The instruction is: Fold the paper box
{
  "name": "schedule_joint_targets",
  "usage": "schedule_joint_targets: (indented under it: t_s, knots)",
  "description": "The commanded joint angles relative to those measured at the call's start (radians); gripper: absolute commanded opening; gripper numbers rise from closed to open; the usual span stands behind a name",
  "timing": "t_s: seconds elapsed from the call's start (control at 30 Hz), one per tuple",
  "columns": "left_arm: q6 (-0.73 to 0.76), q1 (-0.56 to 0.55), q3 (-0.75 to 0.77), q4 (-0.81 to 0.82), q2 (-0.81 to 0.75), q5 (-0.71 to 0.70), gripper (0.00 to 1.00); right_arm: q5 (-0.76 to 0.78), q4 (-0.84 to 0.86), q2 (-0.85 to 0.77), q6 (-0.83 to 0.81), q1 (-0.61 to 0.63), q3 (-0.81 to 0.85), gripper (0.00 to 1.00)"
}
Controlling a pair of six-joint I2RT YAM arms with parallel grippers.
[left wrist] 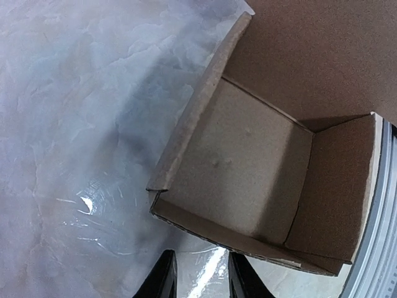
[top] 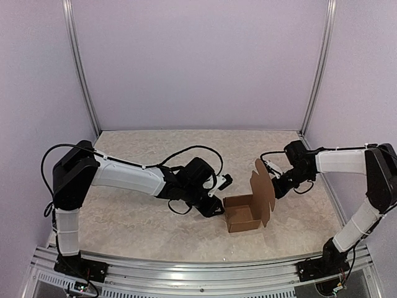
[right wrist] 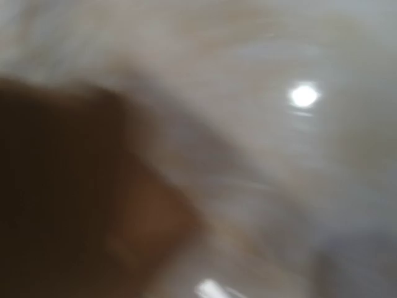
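Grippers first: counted two, one on each of two white-and-black arms. Counted one paper box [top: 242, 214], brown cardboard, sitting open-topped on the marbled beige table [top: 136, 217] toward the front, right of centre, between the two grippers. Counted one rounded lid flap [top: 263, 181], standing upright along the box's right side. Noted pale lilac walls on three sides, a metal rail [top: 186, 270] along the near edge, and a black cable [top: 186, 149] looping above the left arm. Found the upright flap standing between the right gripper [top: 275, 181] and the box's open inside. Found the left gripper [top: 214, 207] low beside the box's left wall, near it or touching; could not tell which from above. Through the left wrist camera, saw its two dark fingertips [left wrist: 162, 276] partly apart, with only bare table in the gap and the box's near wall just beyond them; held nothing. Placed the right gripper hard by the flap's outer face, jaws together; could not tell whether pinching the flap's edge or merely touching it. Got only blur from the right wrist camera: dark brown mass at left, pale surface at right.
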Motion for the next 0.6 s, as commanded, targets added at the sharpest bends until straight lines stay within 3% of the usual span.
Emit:
schedule_joint_targets:
  t_s: [0.0,0.33,0.57]
  knots:
    - [0.007,-0.001,0.065,-0.025,0.048,0.021,0.28,-0.123,-0.072,0.141,-0.04,0.12,0.05,0.0]
    - [-0.039,-0.002,0.154,0.009,0.126,0.049,0.28,-0.201,-0.108,0.276,-0.032,0.157,0.122,0.0]
    - [-0.022,-0.005,0.012,-0.121,-0.006,0.03,0.38,-0.064,-0.136,0.222,-0.037,0.094,0.175,0.0]
